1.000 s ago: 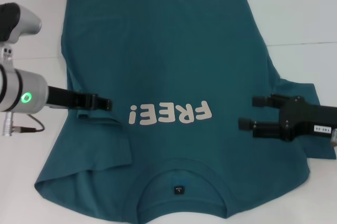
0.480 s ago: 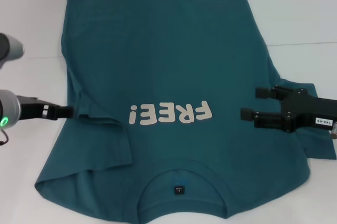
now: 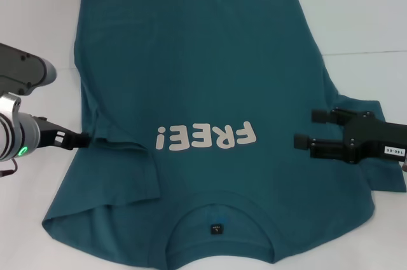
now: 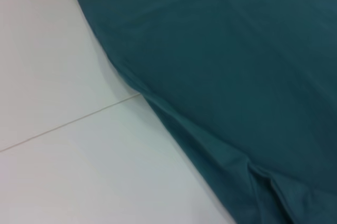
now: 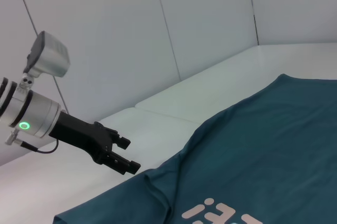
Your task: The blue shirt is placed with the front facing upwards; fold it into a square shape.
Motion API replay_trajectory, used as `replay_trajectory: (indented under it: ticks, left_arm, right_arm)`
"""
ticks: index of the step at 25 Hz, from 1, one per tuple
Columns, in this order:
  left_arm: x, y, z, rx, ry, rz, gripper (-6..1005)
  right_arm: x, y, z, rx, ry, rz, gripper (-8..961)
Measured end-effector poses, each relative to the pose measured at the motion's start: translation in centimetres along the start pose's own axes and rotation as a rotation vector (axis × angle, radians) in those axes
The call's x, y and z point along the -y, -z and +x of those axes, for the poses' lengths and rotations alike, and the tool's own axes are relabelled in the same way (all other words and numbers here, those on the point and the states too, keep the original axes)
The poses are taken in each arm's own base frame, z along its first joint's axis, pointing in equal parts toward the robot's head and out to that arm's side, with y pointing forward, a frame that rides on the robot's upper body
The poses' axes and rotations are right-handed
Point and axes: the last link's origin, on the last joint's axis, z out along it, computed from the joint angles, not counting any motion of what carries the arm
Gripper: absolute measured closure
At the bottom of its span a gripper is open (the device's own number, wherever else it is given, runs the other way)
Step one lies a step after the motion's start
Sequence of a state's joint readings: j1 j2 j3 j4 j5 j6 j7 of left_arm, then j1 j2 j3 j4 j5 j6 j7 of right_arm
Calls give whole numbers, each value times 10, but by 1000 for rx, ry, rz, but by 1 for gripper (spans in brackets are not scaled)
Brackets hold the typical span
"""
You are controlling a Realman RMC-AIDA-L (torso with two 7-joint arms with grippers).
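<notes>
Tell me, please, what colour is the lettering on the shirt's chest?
White, on the blue shirt; clearest in the head view.

One blue shirt (front up), two pincers: left pincer, right pincer

The large dark teal-blue cotton T-shirt with white chest lettering runs down to the head view's lower edge, but its collar side and the near part of its shoulders are in view there, and the small dark neck label is too small to read. The black left gripper reaches the shirt's edge over the white table's left side, where the head view cannot settle whether it touches the cloth. The black right gripper's body runs off that view's right edge.
</notes>
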State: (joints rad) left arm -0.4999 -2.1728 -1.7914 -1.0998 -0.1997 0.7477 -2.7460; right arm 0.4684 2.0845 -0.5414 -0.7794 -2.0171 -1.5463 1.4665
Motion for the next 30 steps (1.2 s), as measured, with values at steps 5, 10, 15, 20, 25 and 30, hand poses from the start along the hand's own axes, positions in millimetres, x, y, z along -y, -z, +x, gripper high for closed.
replay_trajectory:
  ticks: [5, 10, 15, 20, 25, 30]
  left_arm:
    - [-5, -8, 0, 34, -49, 4, 66]
    - [-15, -13, 8, 31, -79, -9, 66]
    - [-23, -14, 22, -5, -97, -20, 66]
    - [-32, -20, 39, -53, -106, -27, 66]
    - [-45, -32, 52, -86, -112, -47, 67]
    - [-50, -31, 70, -157, -87, -59, 67]
  right_arm:
    - [-1, 1, 2, 0, -6, 0, 43]
    - [-1, 1, 2, -1, -9, -1, 44]
    - [-1, 1, 3, -1, -15, -1, 44]
    - [-2, 1, 4, 0, -24, -6, 44]
    - [-3, 0, 4, 1, -27, -14, 45]
    - [-4, 2, 4, 14, -35, -16, 45]
